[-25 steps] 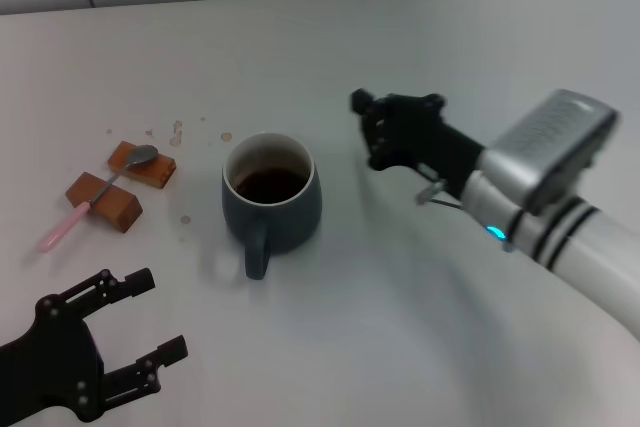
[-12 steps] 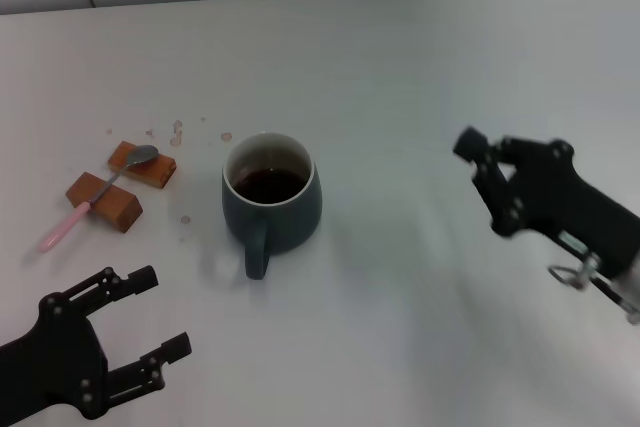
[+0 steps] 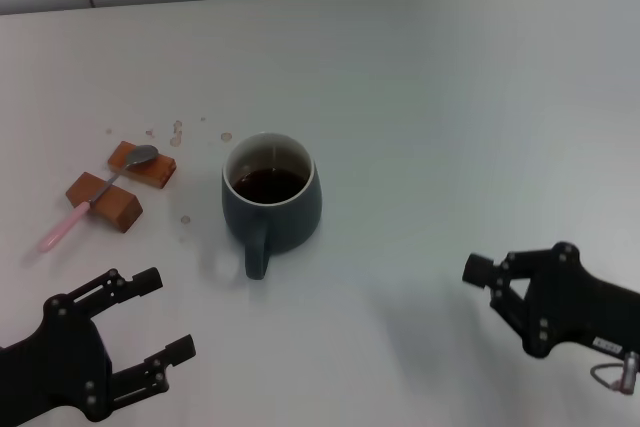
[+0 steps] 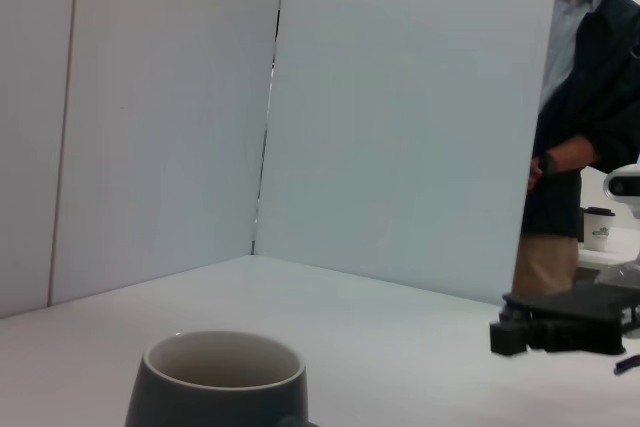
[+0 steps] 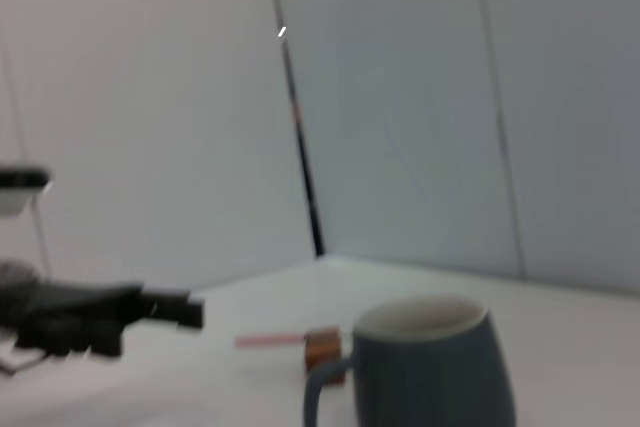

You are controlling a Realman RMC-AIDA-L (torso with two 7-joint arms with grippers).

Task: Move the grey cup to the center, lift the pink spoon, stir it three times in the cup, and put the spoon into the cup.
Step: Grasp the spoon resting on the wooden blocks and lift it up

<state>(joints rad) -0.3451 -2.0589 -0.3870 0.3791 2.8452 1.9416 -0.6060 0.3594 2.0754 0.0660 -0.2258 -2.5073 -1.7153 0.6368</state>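
Grey cup sits on our white desk (pale wall panels behind), between our left claw and right claw, the left spread, the right shut, both empty.

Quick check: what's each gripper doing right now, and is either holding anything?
Left gripper: open, empty, low near the table's front edge.
Right gripper: shut, empty, away from the cup.

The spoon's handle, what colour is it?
Pale pink; the pink spoon has a grey metal bowl, seen best in the head view.
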